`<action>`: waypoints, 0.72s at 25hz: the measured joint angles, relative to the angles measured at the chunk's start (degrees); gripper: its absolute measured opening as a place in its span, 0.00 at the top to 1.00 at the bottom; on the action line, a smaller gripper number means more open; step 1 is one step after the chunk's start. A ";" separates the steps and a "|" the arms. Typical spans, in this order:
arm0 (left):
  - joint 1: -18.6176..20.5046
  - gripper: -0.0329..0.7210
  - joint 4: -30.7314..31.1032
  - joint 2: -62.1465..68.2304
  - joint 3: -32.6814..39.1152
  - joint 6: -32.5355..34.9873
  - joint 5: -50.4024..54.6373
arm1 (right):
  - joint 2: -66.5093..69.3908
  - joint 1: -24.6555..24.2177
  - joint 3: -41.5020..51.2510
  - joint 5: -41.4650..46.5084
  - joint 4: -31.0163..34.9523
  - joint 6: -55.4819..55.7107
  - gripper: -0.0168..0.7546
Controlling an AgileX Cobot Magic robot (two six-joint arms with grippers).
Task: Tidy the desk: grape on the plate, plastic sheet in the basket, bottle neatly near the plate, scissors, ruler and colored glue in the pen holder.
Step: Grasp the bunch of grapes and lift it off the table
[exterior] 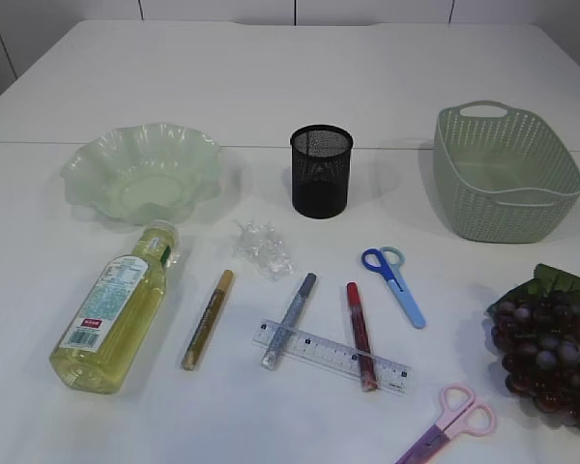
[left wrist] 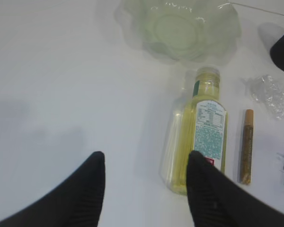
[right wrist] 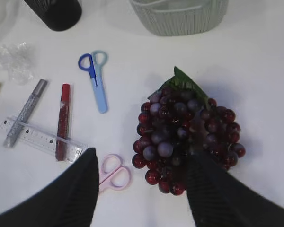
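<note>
We see a pale green plate [exterior: 140,172], a black mesh pen holder [exterior: 321,171], a sage basket [exterior: 504,172] — dark red grapes [exterior: 551,360], yellow bottle [exterior: 114,309], blue scissors [exterior: 394,283].

Exterior cam: front of table, chest height, slanted down, takes in everything from plate [exterior: 141,171] to basket [exterior: 504,171]. Left wrist cam: looks down, closer, on the left end; shares plate, bottle [left wrist: 198,127] and gold glue pen [left wrist: 246,146] with exterior. Right wrist cam: looks down on the right end; shares grape bunch [right wrist: 186,135], blue scissors [right wrist: 96,81] and ruler [right wrist: 41,139] with exterior. Both wrist views overlap at the crumpled plastic sheet [right wrist: 13,60].
</note>
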 joint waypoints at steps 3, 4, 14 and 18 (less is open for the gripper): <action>-0.40 0.42 -0.37 6.28 -2.97 0.00 -0.86 | 10.02 0.00 -3.98 0.54 1.71 0.13 0.38; -0.80 0.42 -0.40 8.22 -3.99 0.00 -0.86 | 12.89 0.00 -5.60 1.25 2.14 0.22 0.38; -7.18 0.43 -0.85 27.81 -16.67 1.39 8.66 | 37.01 0.00 -12.49 4.92 2.86 -1.45 0.38; -8.52 0.44 -1.90 30.22 -17.63 1.53 10.36 | 42.14 0.00 -12.74 2.78 2.38 -3.93 0.30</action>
